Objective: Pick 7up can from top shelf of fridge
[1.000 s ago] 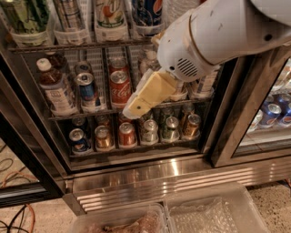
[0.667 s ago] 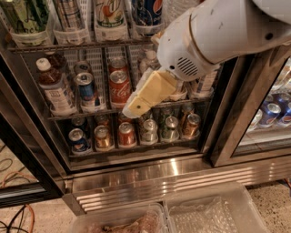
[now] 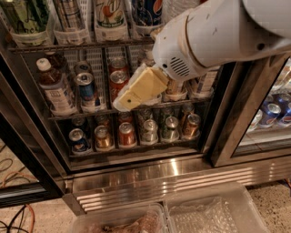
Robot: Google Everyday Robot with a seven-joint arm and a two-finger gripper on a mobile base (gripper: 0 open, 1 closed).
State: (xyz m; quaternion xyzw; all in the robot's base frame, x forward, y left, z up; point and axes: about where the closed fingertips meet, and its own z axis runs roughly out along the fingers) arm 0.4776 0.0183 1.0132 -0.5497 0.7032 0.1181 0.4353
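The 7up can (image 3: pixel 109 17), pale white-green with a green "7" logo, stands in a clear lane tray on the top shelf (image 3: pixel 68 46) of the fridge (image 3: pixel 227 118), between a silver can and a dark blue Pepsi can (image 3: pixel 146 11); its lid is cut off by the frame's top edge. My gripper (image 3: pixel 125 102), cream-coloured at the end of the white arm (image 3: pixel 218 36), points down-left in front of the middle rack, well below and slightly right of the 7up can. It holds nothing I can see.
On the middle rack stand a red Coca-Cola can (image 3: pixel 117 82), a blue can (image 3: pixel 86 90) and a bottle (image 3: pixel 54 86). Small cans fill the lowest rack (image 3: pixel 136 133). The ribbed steel base (image 3: pixel 159 179), plastic bins (image 3: pixel 209 214) and floor cables (image 3: pixel 13 214) lie below.
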